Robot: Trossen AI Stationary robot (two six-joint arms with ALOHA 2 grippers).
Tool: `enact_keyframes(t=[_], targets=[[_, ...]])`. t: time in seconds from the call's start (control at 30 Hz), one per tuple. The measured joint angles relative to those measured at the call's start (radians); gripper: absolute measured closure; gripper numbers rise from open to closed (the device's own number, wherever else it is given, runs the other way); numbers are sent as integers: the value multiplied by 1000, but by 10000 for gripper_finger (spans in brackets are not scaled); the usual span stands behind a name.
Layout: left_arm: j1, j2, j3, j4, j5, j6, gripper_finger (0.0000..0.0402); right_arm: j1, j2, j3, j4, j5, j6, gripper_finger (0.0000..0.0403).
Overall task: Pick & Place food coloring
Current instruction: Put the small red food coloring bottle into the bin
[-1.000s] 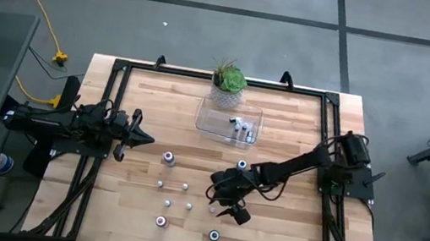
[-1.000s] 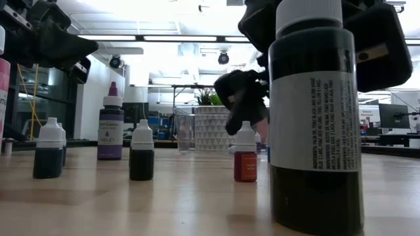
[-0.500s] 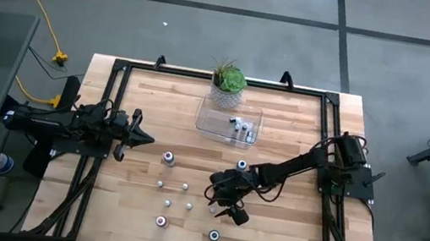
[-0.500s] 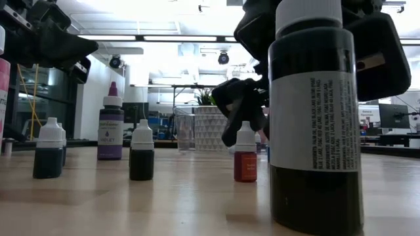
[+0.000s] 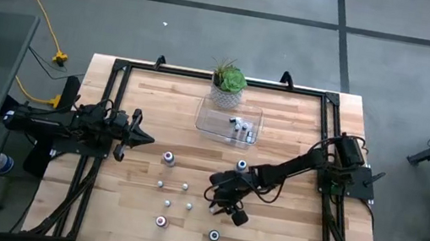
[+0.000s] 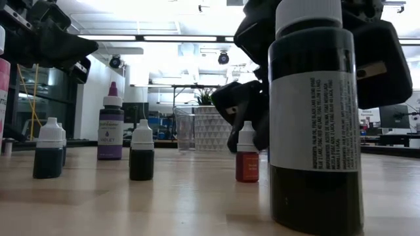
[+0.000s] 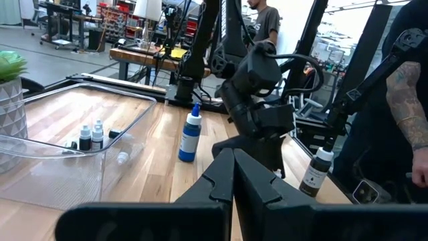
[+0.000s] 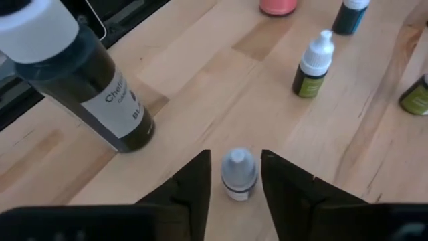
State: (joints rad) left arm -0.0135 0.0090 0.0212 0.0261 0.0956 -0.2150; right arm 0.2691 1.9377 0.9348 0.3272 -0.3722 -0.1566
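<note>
Several small food coloring bottles stand upright on the wooden table [image 5: 301,116]. My right gripper [image 5: 224,208] is low over the table's middle, open. Its two fingers stand close on either side of a tiny white-capped bottle [image 8: 238,174] with a red body [image 6: 247,160]. A narrow strip of wood still shows between finger and bottle. My left gripper [image 5: 141,135] is shut and hangs level by the table's left edge, touching nothing. A clear tray [image 5: 208,119] at the far middle holds a few small bottles [image 5: 240,126].
A large black bottle [image 8: 87,80] stands just nearside of my right gripper. Other bottles stand to its left: violet [image 5: 167,158], pink [image 5: 161,221], green [image 8: 311,67]; a blue one [image 5: 242,165] stands nearer the tray. A potted plant [image 5: 228,84] stands behind the tray. A person's arm [image 7: 408,100] shows beyond the table.
My right gripper has sunk slightly around the red-bodied bottle, and its fingers have drawn in from wide open to close on both sides of the bottle. The bottle has stayed upright in its place.
</note>
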Motion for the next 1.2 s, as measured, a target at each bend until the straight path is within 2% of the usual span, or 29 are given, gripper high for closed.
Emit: enact_keyframes(t=[0.4, 0.73, 1.03, 1.2], targets=[[0, 0, 0, 0, 0, 0, 401, 0, -1, 1, 0, 22, 0, 349], [0, 0, 0, 0, 0, 0, 401, -2, -53, 5, -53, 32, -3, 352], [0, 0, 0, 0, 0, 0, 401, -55, -134, 201, -389, 68, -5, 352], [0, 0, 0, 0, 0, 0, 401, -148, -134, 325, -444, 122, -15, 352]])
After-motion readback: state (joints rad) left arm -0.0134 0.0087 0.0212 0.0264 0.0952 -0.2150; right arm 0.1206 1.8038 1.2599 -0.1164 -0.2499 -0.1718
